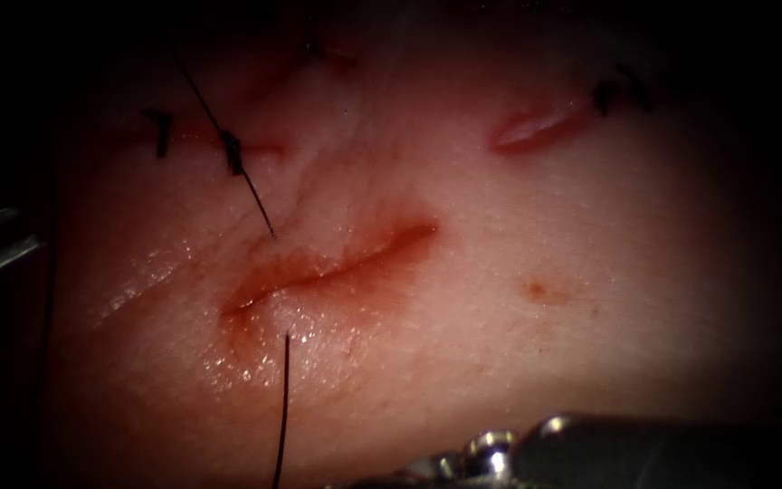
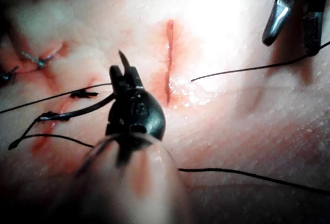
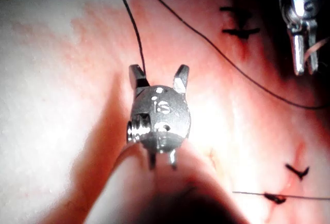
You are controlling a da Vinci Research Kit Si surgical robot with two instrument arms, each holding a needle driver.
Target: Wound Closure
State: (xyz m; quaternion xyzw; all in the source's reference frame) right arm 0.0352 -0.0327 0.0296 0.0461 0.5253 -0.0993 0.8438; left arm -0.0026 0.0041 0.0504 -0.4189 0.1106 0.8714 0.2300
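1. Right tool (image 3: 159, 74): lying nearest, low across the front of the endoscope view. Its jaws are standing spread and gripping nothing. A run of thread (image 1: 282, 407) is passing just beside one jaw.
2. Thread: rising from the front edge and entering the tissue (image 1: 590, 344) just on the near side of the cut (image 1: 328, 272).
3. Cut: lying open and slanting, with red fluid (image 1: 260, 294) pooling along its left end.
4. Far thread strand (image 1: 260, 204): leaving the tissue just beyond the cut and running up and left.
5. Left tool (image 2: 122, 67): waiting well left of the cut. Its jaws are pressing together on the needle (image 2: 77, 112). The needle is sitting clear of the tissue. Where along its curve the grip falls cannot be told.
6. Older stitches (image 1: 157, 131): sitting farthest back on the left.
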